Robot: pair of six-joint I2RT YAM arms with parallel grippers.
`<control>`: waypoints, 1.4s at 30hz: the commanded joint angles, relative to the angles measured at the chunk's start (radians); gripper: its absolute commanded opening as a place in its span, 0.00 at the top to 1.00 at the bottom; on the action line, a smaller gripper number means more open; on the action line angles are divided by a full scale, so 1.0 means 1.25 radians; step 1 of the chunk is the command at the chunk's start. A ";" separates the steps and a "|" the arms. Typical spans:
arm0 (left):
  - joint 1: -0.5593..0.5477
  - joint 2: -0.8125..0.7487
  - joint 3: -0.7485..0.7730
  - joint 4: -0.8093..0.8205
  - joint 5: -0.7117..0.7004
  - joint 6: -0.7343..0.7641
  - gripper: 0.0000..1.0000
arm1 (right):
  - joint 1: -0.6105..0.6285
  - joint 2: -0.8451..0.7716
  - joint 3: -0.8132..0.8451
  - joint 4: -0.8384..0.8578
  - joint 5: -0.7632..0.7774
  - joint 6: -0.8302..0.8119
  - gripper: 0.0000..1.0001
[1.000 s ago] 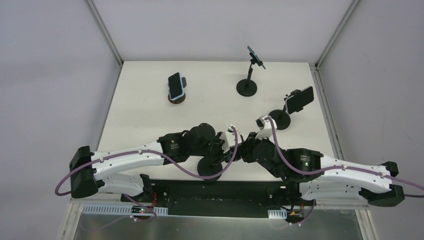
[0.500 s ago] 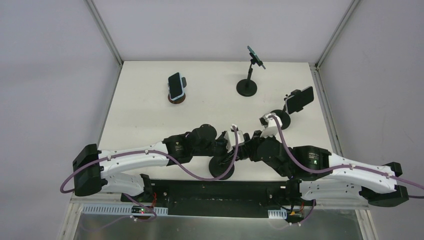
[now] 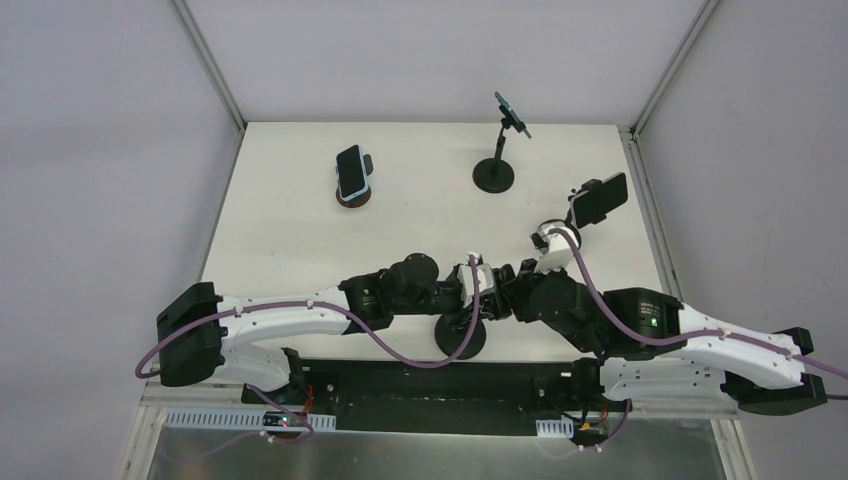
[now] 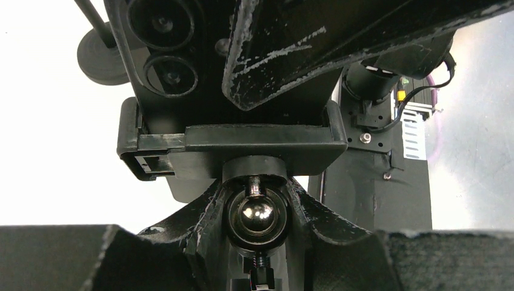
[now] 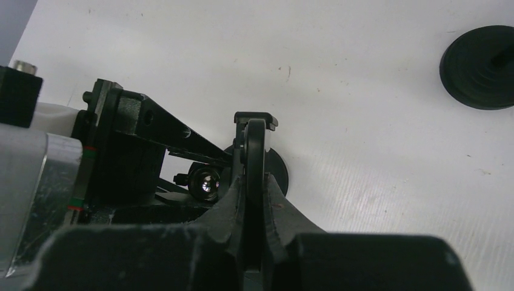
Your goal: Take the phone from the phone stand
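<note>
A black phone stand stands near the table's front edge on its round base (image 3: 460,337). My left gripper (image 3: 462,298) is shut on the stand's neck at the shiny ball joint (image 4: 256,212), just under the cradle (image 4: 230,144). The phone sits in that cradle, its back with two camera lenses (image 4: 162,36) showing in the left wrist view. My right gripper (image 3: 492,290) is shut on the phone, which stands edge-on (image 5: 255,151) between its fingers (image 5: 285,203) in the right wrist view. In the top view the grippers hide the phone.
Three other phones sit on stands: one on a brown base (image 3: 351,172) at the back left, one on a tall black stand (image 3: 493,175) at the back, one (image 3: 598,200) at the right. A black stand base (image 5: 482,66) lies right of my right gripper.
Both grippers and the stand between them have shifted to the right along the near edge. The stand's base has slid right with them. Both grips are unchanged.
</note>
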 commanded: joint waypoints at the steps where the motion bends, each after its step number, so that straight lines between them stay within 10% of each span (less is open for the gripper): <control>1: 0.028 0.053 -0.067 -0.164 -0.067 0.015 1.00 | 0.012 -0.078 0.148 0.055 0.014 -0.024 1.00; 12: 0.028 0.043 -0.069 -0.158 -0.070 0.018 1.00 | 0.011 -0.071 0.121 0.035 0.007 -0.013 0.98; 21: 0.027 0.008 -0.049 -0.162 -0.060 0.022 1.00 | -0.032 -0.075 0.073 -0.025 -0.062 0.081 0.40; 33: 0.026 0.000 -0.037 -0.183 -0.048 0.024 1.00 | -0.101 0.004 0.122 -0.015 -0.175 0.034 0.32; 42: 0.025 -0.029 -0.034 -0.188 -0.019 0.026 1.00 | -0.177 0.097 0.115 -0.057 -0.240 0.010 0.44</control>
